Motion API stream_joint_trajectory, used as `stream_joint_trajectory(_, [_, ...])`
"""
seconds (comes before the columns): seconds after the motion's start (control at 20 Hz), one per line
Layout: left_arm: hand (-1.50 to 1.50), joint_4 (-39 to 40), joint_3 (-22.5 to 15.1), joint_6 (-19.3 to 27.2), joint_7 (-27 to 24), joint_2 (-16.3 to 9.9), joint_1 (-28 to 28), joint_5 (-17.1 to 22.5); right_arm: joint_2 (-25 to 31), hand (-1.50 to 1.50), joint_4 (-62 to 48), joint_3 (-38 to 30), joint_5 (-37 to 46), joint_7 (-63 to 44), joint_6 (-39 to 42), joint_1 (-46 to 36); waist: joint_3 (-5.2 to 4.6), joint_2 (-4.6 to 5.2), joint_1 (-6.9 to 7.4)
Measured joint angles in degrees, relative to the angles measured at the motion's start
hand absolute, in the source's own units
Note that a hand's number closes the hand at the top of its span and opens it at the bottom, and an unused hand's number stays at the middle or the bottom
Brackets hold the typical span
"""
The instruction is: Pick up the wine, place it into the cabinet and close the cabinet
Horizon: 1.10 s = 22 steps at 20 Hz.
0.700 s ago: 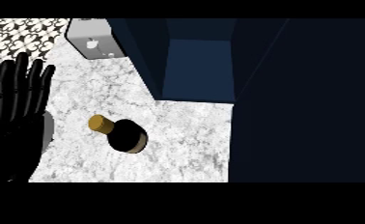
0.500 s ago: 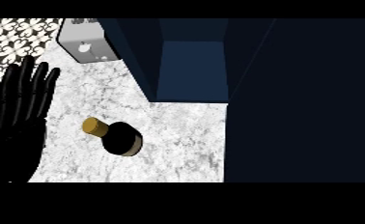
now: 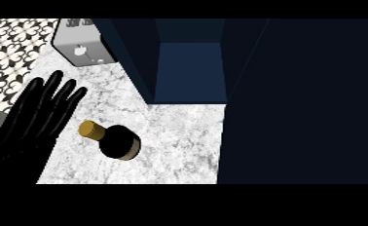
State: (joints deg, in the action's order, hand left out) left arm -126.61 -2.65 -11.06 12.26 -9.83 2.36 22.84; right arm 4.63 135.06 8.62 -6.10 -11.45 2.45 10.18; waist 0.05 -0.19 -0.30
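The wine bottle (image 3: 115, 141) stands upright on the marble counter (image 3: 179, 137), seen from above: dark body, tan cork top. My left hand (image 3: 39, 113) is at the view's left edge, open with fingers straight and pointing up, just left of the bottle and apart from it. The dark blue cabinet (image 3: 191, 71) is behind the bottle, its inside open to view between dark side panels. Its door (image 3: 295, 103) fills the right side as a dark slab. My right hand does not show.
A silver toaster (image 3: 82, 45) sits at the back left of the counter. Patterned black-and-white floor tiles (image 3: 18, 45) show beyond the counter's left edge.
The whole view has shifted: the bottle, toaster and cabinet sit slightly further left and lower in the picture. My left hand stays open at the left edge.
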Motion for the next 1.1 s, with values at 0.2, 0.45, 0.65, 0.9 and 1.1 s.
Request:
stream_joint_trajectory(0.2, [-1.5, -6.24, 1.3, 2.13, 7.43, -1.37, -0.3, 4.87, -0.44, -1.5, 5.48, 3.74, 1.4, -5.59, -1.31, 1.3, -0.04, -0.01, 0.16])
stream_joint_trajectory(0.45, [-1.5, -7.18, 2.72, 4.62, 12.93, -2.27, -1.93, 5.79, -2.14, -1.5, 7.26, 9.66, 5.29, -11.58, -4.72, -1.75, -0.06, 0.02, 0.3])
stream_joint_trajectory(0.65, [-1.5, -7.51, 3.69, 6.93, 17.14, -2.95, -3.96, 6.04, -2.35, -1.5, 7.56, 12.54, 5.97, -12.23, -6.08, -0.99, -0.06, -0.02, 0.21])
stream_joint_trajectory(0.9, [-1.5, -7.42, 4.01, 8.46, 19.51, -2.94, -5.84, 6.12, -2.47, -1.5, 7.93, 14.69, 6.51, -16.66, -8.81, -4.48, -0.08, -0.04, 0.15])
stream_joint_trajectory(1.1, [-1.5, -7.33, 5.51, 8.33, 20.65, -3.39, -5.69, 6.29, -1.88, -1.5, 8.23, 16.38, 7.04, -18.64, -10.85, -5.35, -0.1, -0.09, 0.12])
